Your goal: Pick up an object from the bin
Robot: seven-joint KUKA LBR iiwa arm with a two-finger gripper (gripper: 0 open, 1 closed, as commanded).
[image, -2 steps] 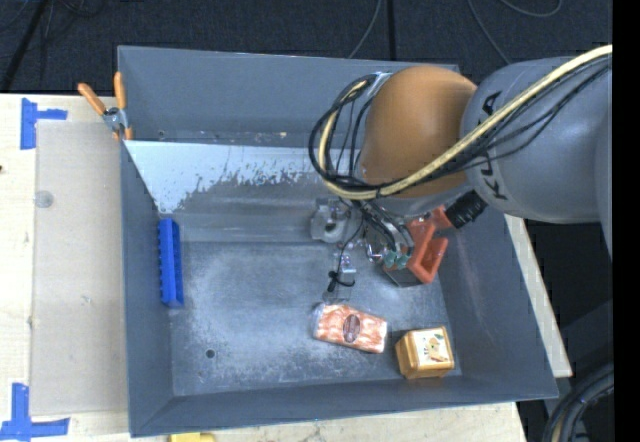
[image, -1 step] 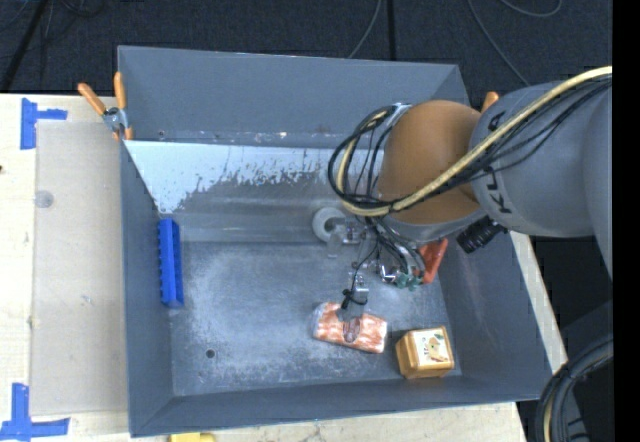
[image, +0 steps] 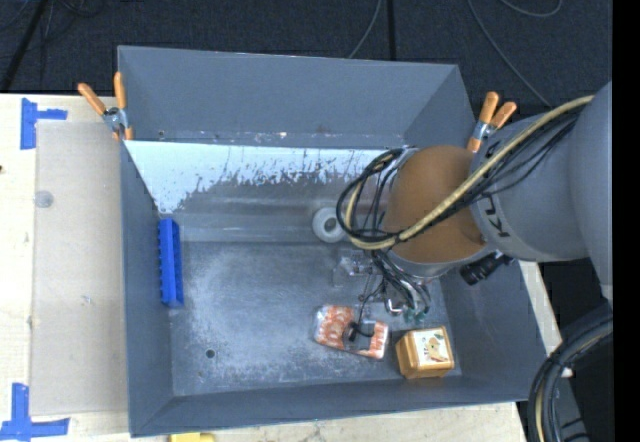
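Packet [image: 333,327], orange-white, crinkled, near bin [image: 250,330] front wall; gripper [image: 358,328] directly over it, grip state unreadable.

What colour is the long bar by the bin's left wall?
The bar is blue; camera view.

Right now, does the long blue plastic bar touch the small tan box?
No: the blue bar lies far left, the tan box front right.

Crinkled orange-and-white packet [image: 335,328] lies flat toward the bin [image: 250,375] floor's front right.
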